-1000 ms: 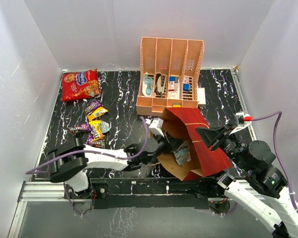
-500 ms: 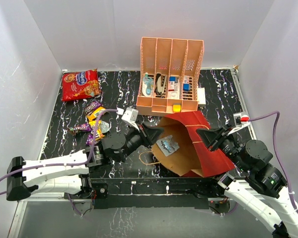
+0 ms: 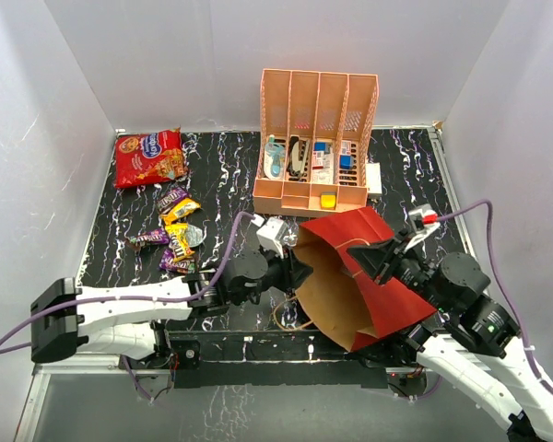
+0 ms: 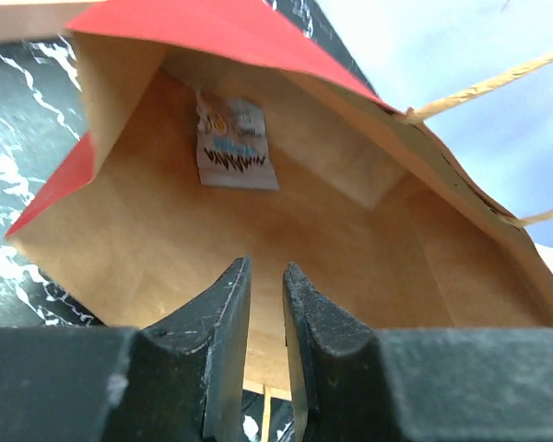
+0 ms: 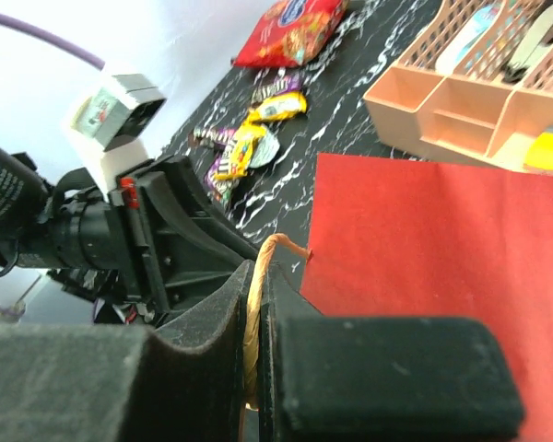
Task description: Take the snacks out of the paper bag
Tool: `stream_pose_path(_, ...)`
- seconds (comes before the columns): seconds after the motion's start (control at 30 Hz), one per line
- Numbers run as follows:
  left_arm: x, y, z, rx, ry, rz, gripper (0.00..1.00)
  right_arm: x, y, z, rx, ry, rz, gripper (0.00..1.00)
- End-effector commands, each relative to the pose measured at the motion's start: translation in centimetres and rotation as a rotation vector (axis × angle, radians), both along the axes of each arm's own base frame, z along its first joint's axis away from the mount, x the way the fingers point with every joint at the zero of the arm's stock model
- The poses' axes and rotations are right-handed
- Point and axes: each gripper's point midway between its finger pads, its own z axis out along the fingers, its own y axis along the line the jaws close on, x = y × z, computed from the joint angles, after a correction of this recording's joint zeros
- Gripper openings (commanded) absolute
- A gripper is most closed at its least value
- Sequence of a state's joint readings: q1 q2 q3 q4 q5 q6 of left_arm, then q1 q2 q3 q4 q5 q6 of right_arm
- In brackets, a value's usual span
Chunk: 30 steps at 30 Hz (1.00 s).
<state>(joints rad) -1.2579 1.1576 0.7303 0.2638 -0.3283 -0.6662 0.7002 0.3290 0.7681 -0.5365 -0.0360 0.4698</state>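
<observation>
Inside the paper bag (image 4: 147, 276) lies 1 packet (image 4: 232, 145).

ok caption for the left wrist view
Left pincer, barely open, at the mouth of the paper bag; one silver packet inside

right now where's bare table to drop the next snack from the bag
Bare table lies between the cookie bag and the rack, and again between the rack and the right wall. Crowded: the small packets on the left, and the near centre, where the left end effector meets the paper bag mouth.
</observation>
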Motion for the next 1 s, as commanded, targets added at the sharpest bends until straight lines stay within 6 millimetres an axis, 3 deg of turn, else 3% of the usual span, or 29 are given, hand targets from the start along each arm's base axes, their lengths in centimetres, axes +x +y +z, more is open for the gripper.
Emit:
stream_pose_path(0.0,-1.1,-2.2,0.0,-0.07,0.031,-0.076,0.23,-0.6,2.7,-0.3,0.016,0.007,0.137,0.08)
stream_pose_path(0.1,-1.5,-3.1,-0.8,-0.094,0.041,-0.1,0.31,-1.2,3.1,-1.4,-0.002,0.072,0.171,0.08)
stream_pose_path(0.2,-1.9,-3.7,-1.6,-0.135,0.062,-0.115,0.35,-0.9,2.0,-1.3,0.013,0.102,0.102,0.08)
stream_pose_path(0.3,-2.2,-4.1,-2.2,-0.177,0.055,-0.096,0.38,0.0,1.0,0.7,0.11,0.062,0.012,0.08)
stream_pose_path(0.43,-2.7,-4.8,-3.2,-0.199,0.029,-0.064,0.38,0.8,1.3,3.7,0.192,-0.011,0.0,0.08)
stream_pose_path(0.53,-3.0,-5.5,-4.3,-0.187,0.038,-0.053,0.36,1.3,1.7,3.9,0.162,-0.011,0.002,0.08)
stream_pose_path(0.77,-2.6,-8.2,-7.9,-0.095,0.047,0.01,0.15,1.2,2.1,3.7,0.192,0.005,0.018,0.08)
stream_pose_path(0.97,-0.6,-10.3,-10.0,-0.028,0.068,0.128,0.18,0.8,1.9,4.1,0.216,0.002,0.023,0.08)
